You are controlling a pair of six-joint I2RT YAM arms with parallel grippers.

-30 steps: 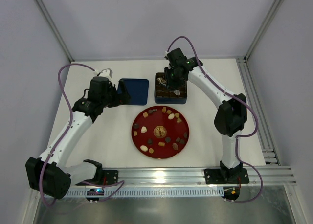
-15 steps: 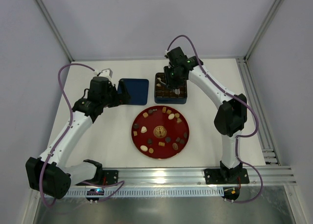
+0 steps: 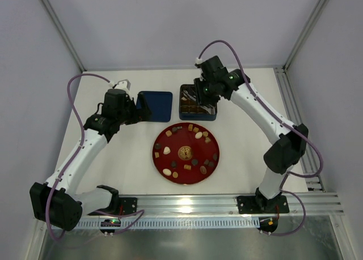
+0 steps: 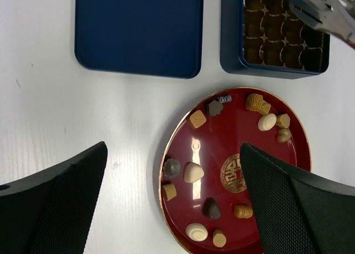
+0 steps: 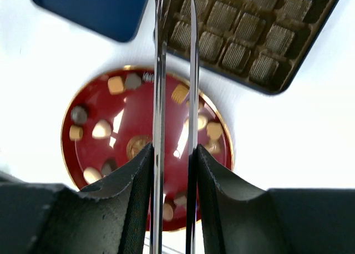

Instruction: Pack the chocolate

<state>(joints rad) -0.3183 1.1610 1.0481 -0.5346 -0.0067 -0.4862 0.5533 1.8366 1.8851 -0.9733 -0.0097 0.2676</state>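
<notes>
While the right gripper [image 5: 173, 151] hangs over the tin [image 4: 232, 37], its fingers are clamped on a pair of metal tongs [image 5: 160, 71], whose thin blades stand slightly apart with nothing seen between them. The left gripper [image 4: 173, 148] hovers with fingers wide apart, holding nothing, near the lid [image 4: 138, 29] that lies on the bench [image 4: 44, 110]. The chocolate [image 4: 193, 171] lies scattered over the red plate [image 4: 236, 129], loosely spaced on one side and crowded near the rim closest to the tin. Most of the tin's ribbed cups are empty. Risks, as I judge them: the narrow blades could slip on a rounded piece and flick it off the plate. Squeezing too hard could mar a soft one. Reaching in among the crowded pieces could nudge a neighbour. A release off-centre could leave a piece straddling two cups
</notes>
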